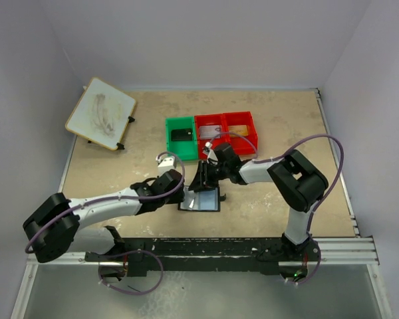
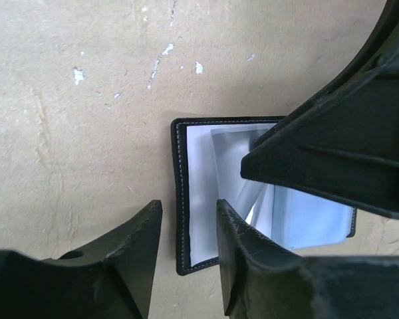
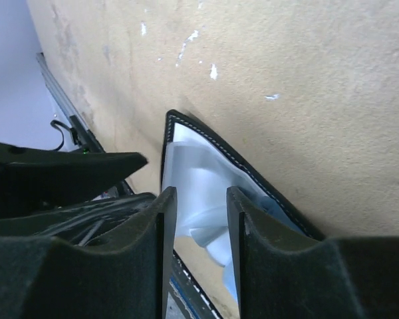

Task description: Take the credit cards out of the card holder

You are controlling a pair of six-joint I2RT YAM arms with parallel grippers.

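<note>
Tan board forms the table (image 1: 276, 209), scuffed with white flecks. In the top view a pale smeared board (image 1: 101, 113) lies tilted at ten o'clock. A green bin (image 1: 170, 141) and two red bins (image 1: 254, 133) sit in a row at twelve. A dark flat item lies in the green bin, possibly a card; it is too small to be sure.

Both arms meet just below the table's centre over the card holder (image 2: 194, 169). It lies spread open, black stitched border outside and pale grey-blue pockets up.

The left gripper (image 2: 189, 207) comes in from eight o'clock. Its fingers are parted and straddle the holder's stitched edge without clamping it. The right gripper (image 3: 201, 194) reaches in from three o'clock, fingers also apart. A pale pocket shows in the gap and nothing is visibly pinched. No credit cards can be made out in the slots.

The left fingers would best pin that edge flat to the table. The right could then work one fingertip under a pocket lip, pinch a card's short edge and draw it along the slot, not upward, so the holder does not lift or fold.

No brand, label or writing is legible anywhere.
</note>
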